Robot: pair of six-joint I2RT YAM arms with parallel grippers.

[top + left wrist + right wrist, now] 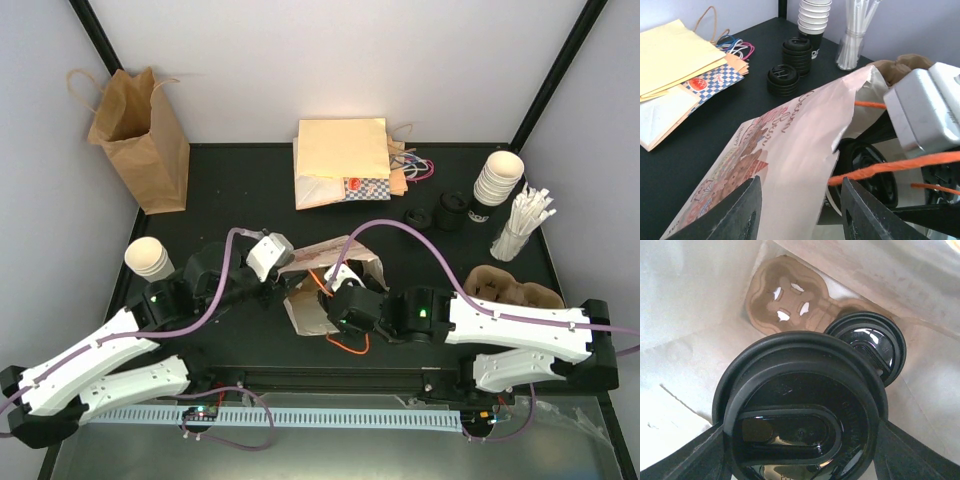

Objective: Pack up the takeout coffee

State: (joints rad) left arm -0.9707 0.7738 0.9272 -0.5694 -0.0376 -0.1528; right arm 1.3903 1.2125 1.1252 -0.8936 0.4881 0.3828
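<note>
A pink printed paper bag stands upright at the table's middle, mouth facing up. My right gripper is inside the bag, shut on the takeout coffee; its round black lid fills the right wrist view between my fingers. Deeper in the bag lies a brown cardboard cup carrier with a second black-lidded cup in it. My left gripper is open, and the bag's wall runs between its fingers. The cup's cream body is hidden.
A brown paper bag stands at the back left, and flat yellow bags lie at the back middle. Stacked cream cups, black lids and straws stand at the right. More cups stand left; a carrier lies right.
</note>
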